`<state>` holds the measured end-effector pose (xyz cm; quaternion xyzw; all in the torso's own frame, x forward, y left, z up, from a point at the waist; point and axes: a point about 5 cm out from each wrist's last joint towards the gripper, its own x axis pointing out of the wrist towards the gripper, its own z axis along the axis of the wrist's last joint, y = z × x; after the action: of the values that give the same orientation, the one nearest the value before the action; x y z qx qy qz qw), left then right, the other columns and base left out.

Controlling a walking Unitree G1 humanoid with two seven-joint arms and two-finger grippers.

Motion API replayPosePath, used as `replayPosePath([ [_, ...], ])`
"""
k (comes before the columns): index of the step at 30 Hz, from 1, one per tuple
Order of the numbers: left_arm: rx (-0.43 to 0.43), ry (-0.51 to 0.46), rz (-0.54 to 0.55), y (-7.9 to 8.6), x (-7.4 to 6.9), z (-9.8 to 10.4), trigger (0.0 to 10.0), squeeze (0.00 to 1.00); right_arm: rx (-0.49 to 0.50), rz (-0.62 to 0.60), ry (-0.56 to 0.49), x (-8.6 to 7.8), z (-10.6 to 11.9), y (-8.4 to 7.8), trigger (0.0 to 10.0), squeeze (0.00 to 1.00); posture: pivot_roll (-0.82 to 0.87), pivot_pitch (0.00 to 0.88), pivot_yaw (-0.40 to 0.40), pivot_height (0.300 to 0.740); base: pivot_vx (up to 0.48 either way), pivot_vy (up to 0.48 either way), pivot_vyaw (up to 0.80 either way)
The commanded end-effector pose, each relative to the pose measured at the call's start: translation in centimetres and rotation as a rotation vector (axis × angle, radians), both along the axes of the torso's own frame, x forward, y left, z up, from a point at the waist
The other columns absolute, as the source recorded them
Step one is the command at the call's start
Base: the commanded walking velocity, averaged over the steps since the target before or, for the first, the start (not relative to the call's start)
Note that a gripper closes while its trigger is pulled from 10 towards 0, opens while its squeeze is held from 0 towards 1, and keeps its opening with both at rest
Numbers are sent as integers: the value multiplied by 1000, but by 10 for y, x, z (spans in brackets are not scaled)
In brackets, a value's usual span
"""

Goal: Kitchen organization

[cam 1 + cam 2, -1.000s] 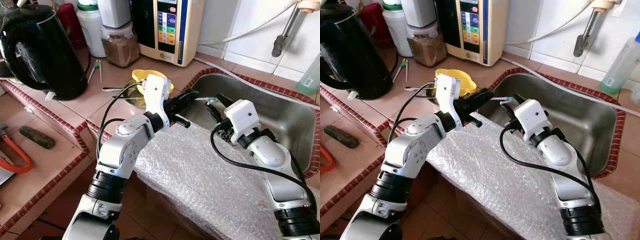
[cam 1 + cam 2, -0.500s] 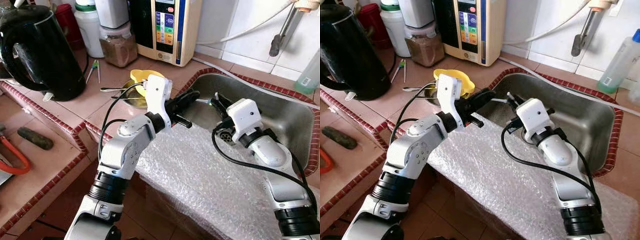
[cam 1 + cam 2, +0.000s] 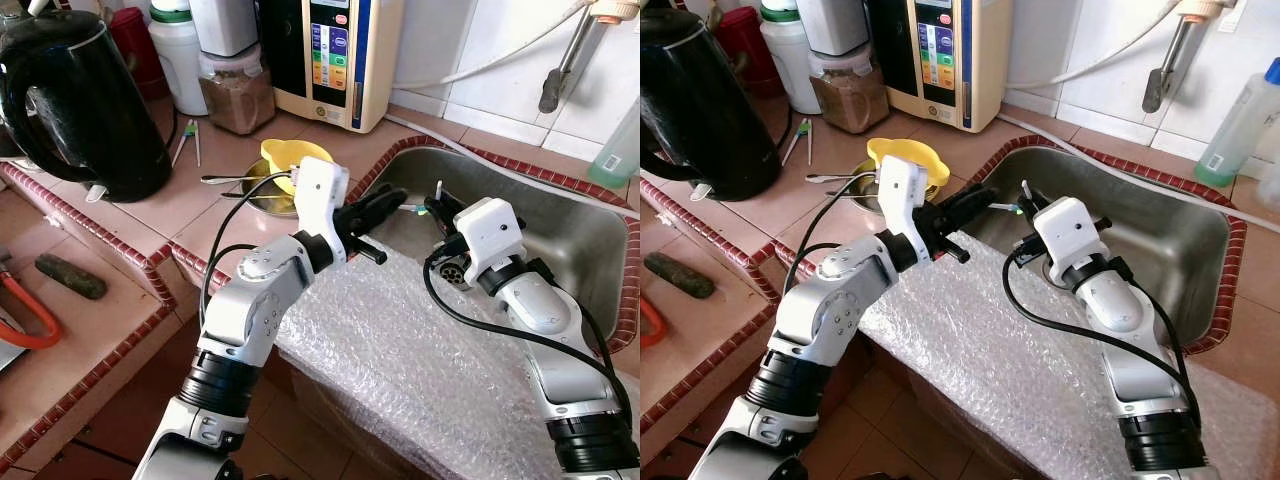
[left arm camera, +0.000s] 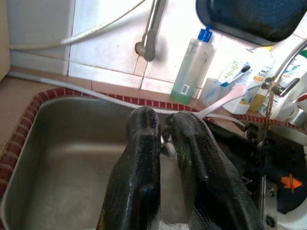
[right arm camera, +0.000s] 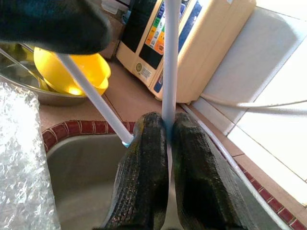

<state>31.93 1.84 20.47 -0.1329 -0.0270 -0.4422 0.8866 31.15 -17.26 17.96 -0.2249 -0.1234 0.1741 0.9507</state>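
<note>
Left eye view: just above centre, the left gripper (image 3: 390, 203) reaches over the near rim of the steel sink (image 3: 560, 240), its jaws closed on a thin white stick (image 3: 412, 208) with a green-blue tip that points right. Right beside it the right gripper (image 3: 441, 207) pinches a second stick (image 3: 438, 188), which stands upright and looks pale against the steel. Bubble wrap (image 3: 400, 340) drapes the counter edge below both arms. A black kettle (image 3: 85, 105) sits at upper left and a yellow bowl (image 3: 285, 155) just left of the left arm's wrist.

Left wrist view: the two black fingers (image 4: 141, 158) stand close together at lower centre, with something small and pale nipped between them over the sink basin (image 4: 72, 143); I cannot tell its shape. A clear green bottle (image 4: 192, 72) stands at upper centre against the tiles.

Right wrist view: the fingers (image 5: 144, 182) are clamped at bottom centre on the second stick (image 5: 171, 57), smooth, white and running straight up out of the frame. The first stick (image 5: 93, 98) slants from upper left down to a blue tip beside those fingers. The bowl (image 5: 81, 72) is at left.
</note>
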Motion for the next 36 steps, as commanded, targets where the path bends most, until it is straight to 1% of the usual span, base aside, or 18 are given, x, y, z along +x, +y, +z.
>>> replayPosePath([
  [1,-11,-29,16,2,-1,3,10000,1000,1,-2,-14,3,4,1,0,0,-140,85,46,740,0,0,0],
  [5,-53,-70,5,1,-4,14,10000,1000,-3,-5,-15,5,3,2,0,0,-139,83,47,740,0,0,0],
  [8,-74,-90,4,1,-4,20,10000,1000,-39,-16,-8,8,0,4,0,0,-137,83,48,740,0,0,0],
  [11,-58,-101,27,3,-3,20,10000,1000,-34,-10,9,11,-3,5,0,0,-136,84,49,740,0,0,0],
  [14,-23,-97,69,10,-2,12,10000,1000,-37,-54,24,17,-8,0,0,0,-131,81,52,740,0,0,0],
  [16,5,-78,68,15,-3,5,10000,1000,-41,-99,41,21,-13,-7,0,0,-127,80,53,740,0,0,0],
  [17,39,-63,62,19,-6,-4,10000,1000,-31,-153,69,26,-18,-15,0,0,-123,79,54,740,0,0,0],
  [19,65,-47,56,23,-8,-11,10000,1000,-18,-198,95,29,-22,-22,0,0,-119,77,55,740,0,0,0],
  [21,111,-19,42,27,-11,-22,10000,1000,28,-290,152,33,-30,-37,0,0,-115,75,56,740,0,0,0],
  [24,119,0,35,30,-14,-29,10000,1000,46,-363,204,35,-39,-50,0,0,-112,73,57,740,0,0,0],
  [28,138,13,47,33,-13,-34,10000,1000,132,-467,312,37,-54,-66,0,0,-111,69,60,740,0,0,0],
  [30,171,-5,41,31,-12,-35,10000,1000,157,-472,371,38,-63,-66,0,0,-112,66,62,740,0,0,0],
  [31,169,-3,43,31,-12,-35,10000,1000,169,-472,381,38,-64,-66,941,0,-111,66,62,740,0,0,0],
  [32,166,1,44,30,-11,-35,10000,1000,176,-473,385,38,-65,-65,941,0,-111,66,62,740,0,0,0],
  [33,164,0,44,30,-11,-34,10000,1000,194,-470,397,38,-67,-65,4824,0,-110,66,63,740,0,0,0],
  [34,164,-1,42,29,-11,-34,10000,1000,203,-466,413,38,-69,-64,6353,141,-110,65,65,740,0,0,0],
  [35,165,-2,38,29,-11,-34,10000,1000,209,-464,435,38,-72,-62,10000,1000,-109,65,65,740,0,0,0],
  [36,165,-2,38,29,-11,-34,10000,1000,209,-464,435,38,-72,-62,10000,1000,-109,65,65,740,0,0,0],
])
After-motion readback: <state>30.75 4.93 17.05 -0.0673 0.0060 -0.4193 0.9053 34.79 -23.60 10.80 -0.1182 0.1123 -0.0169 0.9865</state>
